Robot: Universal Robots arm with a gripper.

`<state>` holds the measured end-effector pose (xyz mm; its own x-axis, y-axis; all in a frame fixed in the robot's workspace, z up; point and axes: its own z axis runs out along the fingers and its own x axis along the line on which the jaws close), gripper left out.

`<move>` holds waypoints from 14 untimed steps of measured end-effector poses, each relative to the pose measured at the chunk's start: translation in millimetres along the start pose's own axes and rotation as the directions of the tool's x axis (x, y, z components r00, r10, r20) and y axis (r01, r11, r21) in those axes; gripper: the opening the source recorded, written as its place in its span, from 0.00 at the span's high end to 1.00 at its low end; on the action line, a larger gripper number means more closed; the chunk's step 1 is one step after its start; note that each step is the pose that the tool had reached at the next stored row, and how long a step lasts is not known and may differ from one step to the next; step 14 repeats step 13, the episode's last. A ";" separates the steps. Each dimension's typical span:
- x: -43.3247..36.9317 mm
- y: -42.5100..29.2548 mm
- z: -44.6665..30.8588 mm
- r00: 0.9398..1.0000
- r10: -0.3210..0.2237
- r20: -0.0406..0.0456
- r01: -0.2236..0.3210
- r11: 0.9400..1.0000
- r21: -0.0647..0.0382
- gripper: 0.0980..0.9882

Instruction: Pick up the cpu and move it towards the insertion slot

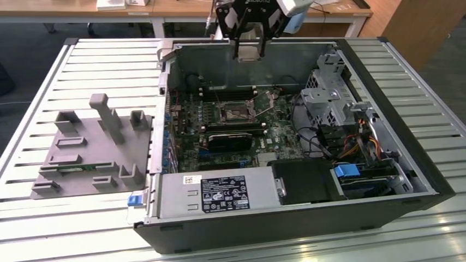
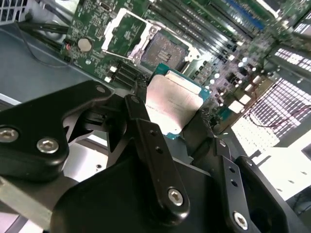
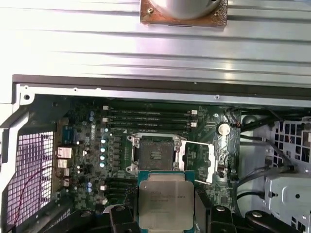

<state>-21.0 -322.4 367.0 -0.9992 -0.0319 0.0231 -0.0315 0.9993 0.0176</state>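
cpu: flat square chip with shiny silver metal top and teal-green edge (image 2: pixel 173 103), lower centre of the first wrist view (image 3: pixel 166 199), centre of the second wrist view; held in the air above the motherboard, clear of it
hand: black two-finger hand (image 2: pixel 171 119), closed on the cpu, one finger (image 2: pixel 146 127) on each of two opposite edges; upper centre of the exterior view (image 1: pixel 248 34), raised above the rear wall of the case
insertion slot: square socket with silver metal frame and dark centre (image 3: pixel 154 154), mid-frame in the first wrist view, just above the cpu in that picture; upper centre in the second wrist view (image 2: pixel 165 49); centre of the exterior view (image 1: pixel 234 111); its hinged plate (image 3: pixel 199 160) is open, lying beside it
motherboard: green circuit board (image 1: pixel 218 131) lying flat in the case
case: open black and grey computer tower (image 1: pixel 291 218) on its side, centre to right of the exterior view
tabletop: slatted silver metal surface (image 1: pixel 109 60) under the case
fixture: grey plastic block with upright posts (image 1: pixel 95 147), left of the exterior view, beside the case
power supply: grey metal box with a label (image 1: pixel 218 194), lower centre of the exterior view
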 end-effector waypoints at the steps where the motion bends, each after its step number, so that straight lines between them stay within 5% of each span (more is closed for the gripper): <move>1: -0.1 2.1 1.5 1.000 0.000 0.000 0.000 1.000 0.000 0.50; 8: -1.0 17.0 13.9 1.000 -0.001 0.000 0.001 1.000 0.000 0.50; 14: -1.0 17.1 14.1 1.000 -0.001 0.000 0.001 1.000 0.000 0.50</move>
